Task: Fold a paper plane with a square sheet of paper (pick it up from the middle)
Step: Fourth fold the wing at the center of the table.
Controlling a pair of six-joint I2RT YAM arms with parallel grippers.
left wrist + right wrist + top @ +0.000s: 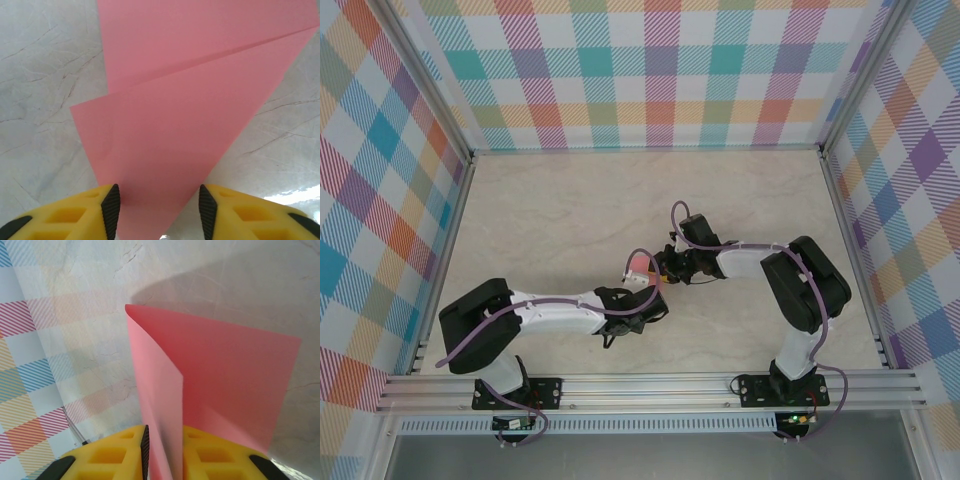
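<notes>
We see the half-folded paper plane [225, 375] resting on the middle of the table [540, 200]. Our right gripper [164, 452] is part open around its creased edge. Our left gripper [159, 212] straddles its narrow end, jaws parted, not clamping.

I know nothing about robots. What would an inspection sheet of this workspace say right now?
Surface: pale marbled table, flat, no marks seen.
Job's things: pink paper plane, partly folded with a crease, lying between the two arms.
Clutter: nothing seen.
Grippers: left gripper open, its jaws on either side of the paper's narrow end; right gripper part open around an upright fold of the paper.
Cables: purple cables loop along both arms, not snagged on the paper.
Surroundings: checked walls on three sides; metal rail at the near edge.
</notes>
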